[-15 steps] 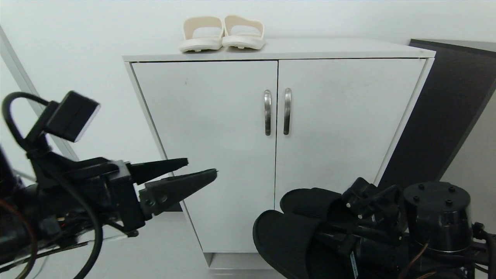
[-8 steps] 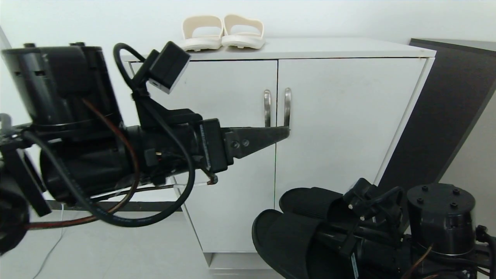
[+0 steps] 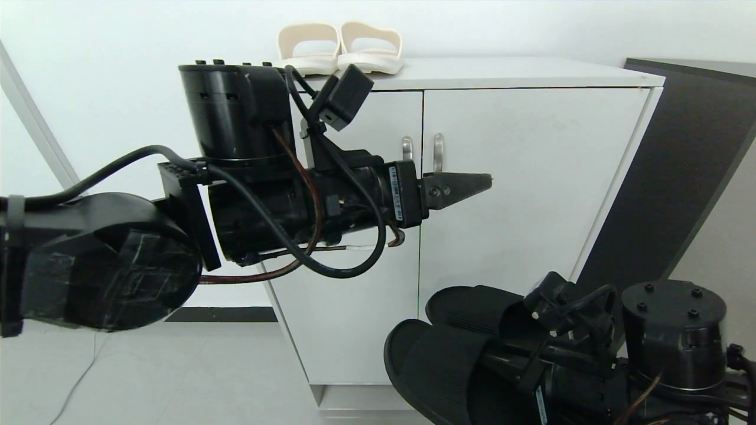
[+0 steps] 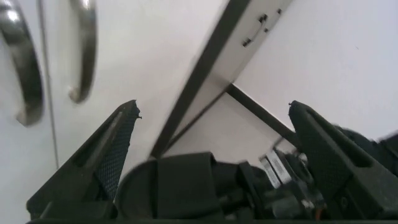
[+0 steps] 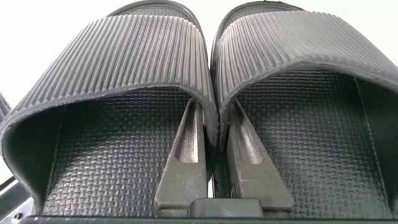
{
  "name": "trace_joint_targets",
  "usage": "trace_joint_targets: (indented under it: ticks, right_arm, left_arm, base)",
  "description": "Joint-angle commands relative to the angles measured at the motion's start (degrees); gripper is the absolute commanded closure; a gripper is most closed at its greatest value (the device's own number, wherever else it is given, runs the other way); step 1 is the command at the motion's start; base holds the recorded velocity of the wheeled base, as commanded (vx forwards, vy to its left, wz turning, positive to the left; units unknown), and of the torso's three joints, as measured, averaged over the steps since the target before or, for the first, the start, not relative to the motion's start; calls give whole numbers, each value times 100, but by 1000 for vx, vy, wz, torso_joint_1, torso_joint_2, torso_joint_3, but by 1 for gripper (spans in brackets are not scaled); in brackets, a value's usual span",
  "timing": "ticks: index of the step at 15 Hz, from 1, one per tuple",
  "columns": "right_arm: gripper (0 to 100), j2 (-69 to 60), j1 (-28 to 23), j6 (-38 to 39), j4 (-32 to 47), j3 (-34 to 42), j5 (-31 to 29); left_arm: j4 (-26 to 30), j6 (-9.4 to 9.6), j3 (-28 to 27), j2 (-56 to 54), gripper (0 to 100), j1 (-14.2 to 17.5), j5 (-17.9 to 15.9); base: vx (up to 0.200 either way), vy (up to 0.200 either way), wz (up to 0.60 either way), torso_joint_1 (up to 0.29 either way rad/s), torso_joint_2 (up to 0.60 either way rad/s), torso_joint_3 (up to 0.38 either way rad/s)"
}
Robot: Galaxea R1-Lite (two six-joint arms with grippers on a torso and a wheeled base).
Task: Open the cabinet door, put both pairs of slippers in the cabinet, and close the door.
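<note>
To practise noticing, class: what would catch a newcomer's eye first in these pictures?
The left tool, open, juts across the middle, level with the handles of the closed white cabinet. Low on the right, the right tool clamps a pair of black slippers. A cream pair sits on the cabinet top.

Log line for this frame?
left gripper: open, by handles | right gripper: shut on black slippers | doors: closed | white slippers: on cabinet

One cabinet (image 3: pixel 502 74) is seen, two doors (image 3: pixel 531 177) are counted on it, two shiny handles (image 3: pixel 437 147) are counted, two cream slippers (image 3: pixel 339 50) are counted on top, two black slippers (image 3: pixel 449 354) are counted lower down
</note>
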Motion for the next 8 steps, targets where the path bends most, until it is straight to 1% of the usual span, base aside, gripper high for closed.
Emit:
trace_joint_targets:
  ticks: [1,4,6,8]
  right_arm:
    - [100,-14,3,-3,-4,-7,-5]
    - [100,-67,29,-3,-4,-7,-5]
    - [100,-76,29,-3,-13,10,4]
    - [100,-76,29,6,-13,1,4]
  left_arm:
    - [24,5,-271,253,0,-124,140]
    - [68,23,-640,464,0,-151,597]
    - [68,32,-860,649,0,-142,1010]
    - [68,41,-912,701,0,-116,1212]
  base:
    - [0,0,0,0,0,0]
    - [0,0,0,0,0,0]
    - [0,0,0,0,0,0]
    - [0,0,0,0,0,0]
